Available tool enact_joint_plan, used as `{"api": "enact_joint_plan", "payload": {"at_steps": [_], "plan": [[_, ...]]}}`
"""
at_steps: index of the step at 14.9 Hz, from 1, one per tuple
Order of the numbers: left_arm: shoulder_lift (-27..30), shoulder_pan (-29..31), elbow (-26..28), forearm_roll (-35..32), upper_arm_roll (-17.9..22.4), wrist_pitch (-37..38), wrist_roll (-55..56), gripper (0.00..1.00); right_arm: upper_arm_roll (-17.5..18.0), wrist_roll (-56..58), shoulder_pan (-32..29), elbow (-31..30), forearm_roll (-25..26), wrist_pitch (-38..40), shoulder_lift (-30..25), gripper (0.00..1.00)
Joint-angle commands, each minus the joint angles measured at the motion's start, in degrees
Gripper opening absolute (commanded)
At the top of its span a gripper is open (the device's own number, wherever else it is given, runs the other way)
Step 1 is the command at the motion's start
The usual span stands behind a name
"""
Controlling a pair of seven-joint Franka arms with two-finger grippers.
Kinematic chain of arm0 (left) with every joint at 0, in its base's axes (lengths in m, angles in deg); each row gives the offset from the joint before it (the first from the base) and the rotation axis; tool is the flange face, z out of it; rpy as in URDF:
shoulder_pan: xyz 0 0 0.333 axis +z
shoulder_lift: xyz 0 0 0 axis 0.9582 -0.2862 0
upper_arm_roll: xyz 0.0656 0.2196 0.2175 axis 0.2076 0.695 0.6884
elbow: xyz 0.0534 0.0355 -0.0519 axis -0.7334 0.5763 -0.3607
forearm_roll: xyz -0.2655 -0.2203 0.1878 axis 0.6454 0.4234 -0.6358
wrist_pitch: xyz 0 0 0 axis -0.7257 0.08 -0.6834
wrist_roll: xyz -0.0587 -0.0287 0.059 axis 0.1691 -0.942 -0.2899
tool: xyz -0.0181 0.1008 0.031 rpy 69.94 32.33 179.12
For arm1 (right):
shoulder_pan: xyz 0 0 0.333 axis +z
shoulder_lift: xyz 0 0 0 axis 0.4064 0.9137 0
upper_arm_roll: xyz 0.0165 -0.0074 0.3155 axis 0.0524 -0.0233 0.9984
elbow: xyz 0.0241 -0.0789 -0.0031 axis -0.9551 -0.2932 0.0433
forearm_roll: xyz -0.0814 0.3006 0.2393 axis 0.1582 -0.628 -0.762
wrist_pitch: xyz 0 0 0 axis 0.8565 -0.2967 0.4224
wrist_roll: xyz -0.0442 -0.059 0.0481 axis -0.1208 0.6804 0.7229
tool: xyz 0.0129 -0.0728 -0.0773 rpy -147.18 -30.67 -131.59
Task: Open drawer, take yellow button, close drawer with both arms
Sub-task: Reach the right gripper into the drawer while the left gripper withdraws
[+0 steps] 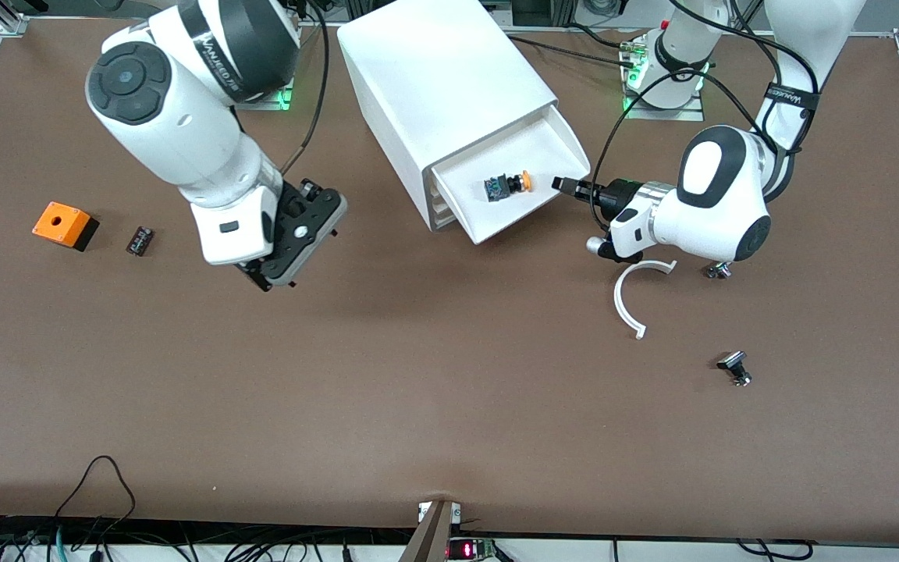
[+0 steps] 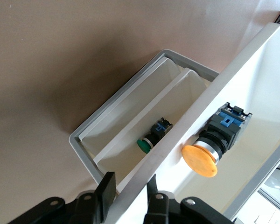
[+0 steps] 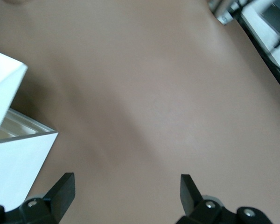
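Observation:
The top drawer [image 1: 496, 220] is pulled out of the white cabinet [image 1: 442, 78]. The button [image 1: 508, 186], with an orange-yellow cap on a black body, lies on its side in the drawer. My left gripper [image 1: 566, 185] is at the drawer's outer end wall. In the left wrist view my left gripper [image 2: 129, 184] straddles that wall [image 2: 177, 140] and is closed on it, with the button [image 2: 210, 149] just inside. My right gripper [image 1: 278, 273] hangs open and empty over the table between the cabinet and the orange cube; the right wrist view [image 3: 126, 191] shows bare table.
An orange cube with a hole [image 1: 63, 224] and a small flat black part [image 1: 140, 240] lie toward the right arm's end. A white curved strip [image 1: 633, 297] and a small black part [image 1: 734, 367] lie under and nearer than the left arm. A lower tray holds a green-capped button [image 2: 151, 138].

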Motion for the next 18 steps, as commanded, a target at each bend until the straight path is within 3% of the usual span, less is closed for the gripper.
{"api": "enact_joint_plan", "payload": {"at_steps": [1, 3, 6, 8, 12, 15, 18], "plan": [[0.69, 0.03, -0.38, -1.85, 0.51, -3.33, 3.57, 0.96, 4.74, 1.69, -0.51, 5.84, -0.96, 0.71, 3.9, 1.0], [0.86, 0.03, -1.17, -1.85, 0.51, -3.76, 3.57, 1.0, 7.47, 1.95, -0.42, 11.2, -0.79, 1.85, 7.06, 1.0], [2.27, 1.25, -2.57, -4.99, 0.6, -6.66, 3.66, 1.0, 10.99, 2.04, 1.15, 11.83, -0.26, 0.98, 9.79, 1.0], [3.58, 3.01, -6.43, -13.77, 1.21, -6.93, 3.57, 1.0, 11.26, 2.56, 4.22, 13.41, -0.17, 0.97, 11.37, 1.0], [8.05, 4.68, -11.55, -20.11, 6.03, -6.58, 3.75, 1.0, 11.34, 5.09, 7.92, 13.5, 1.05, 0.01, 12.43, 1.0], [11.93, 4.68, -15.66, -26.26, 9.82, 0.08, 4.01, 1.0, 11.34, 7.13, 9.42, 13.5, 2.11, 0.88, 13.4, 1.0], [15.88, 3.99, -17.61, -35.4, 10.0, 5.18, 6.37, 1.0, 11.35, 7.93, 14.85, 13.5, 8.95, 2.29, 13.58, 1.0]]}}
